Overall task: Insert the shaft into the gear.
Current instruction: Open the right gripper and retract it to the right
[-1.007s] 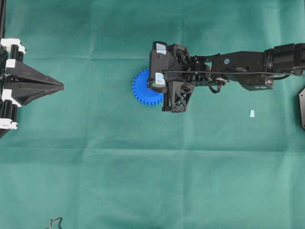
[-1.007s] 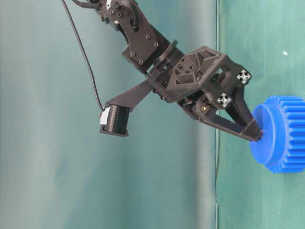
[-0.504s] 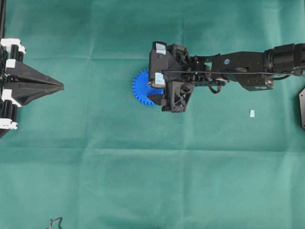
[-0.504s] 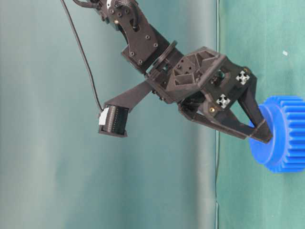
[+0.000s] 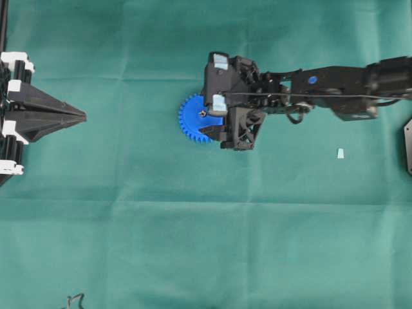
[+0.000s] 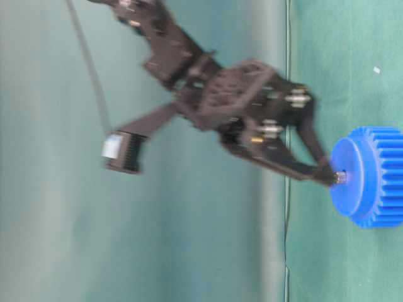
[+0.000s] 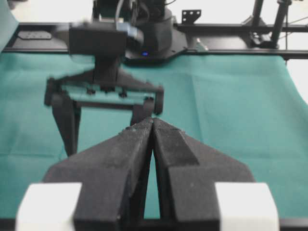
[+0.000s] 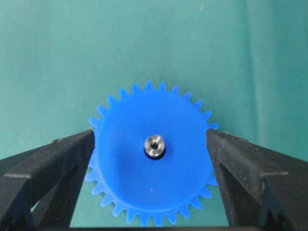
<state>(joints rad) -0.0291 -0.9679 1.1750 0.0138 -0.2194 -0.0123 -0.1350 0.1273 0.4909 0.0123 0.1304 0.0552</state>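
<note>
Right gripper (image 8: 151, 187) now spread — shaft (image 8: 154, 146) seated; gear (image 8: 151, 166)

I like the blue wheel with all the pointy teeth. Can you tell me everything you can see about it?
The gear is a bright blue toothed wheel that looks like plastic, flat and round, with small pointed teeth all around its rim. It lies flat on the green cloth, near the middle of the table. A shiny grey metal shaft sits in its centre hole, its end just poking out. The right gripper hangs over it with its black fingers spread wide to either side, not squeezing it.
</note>
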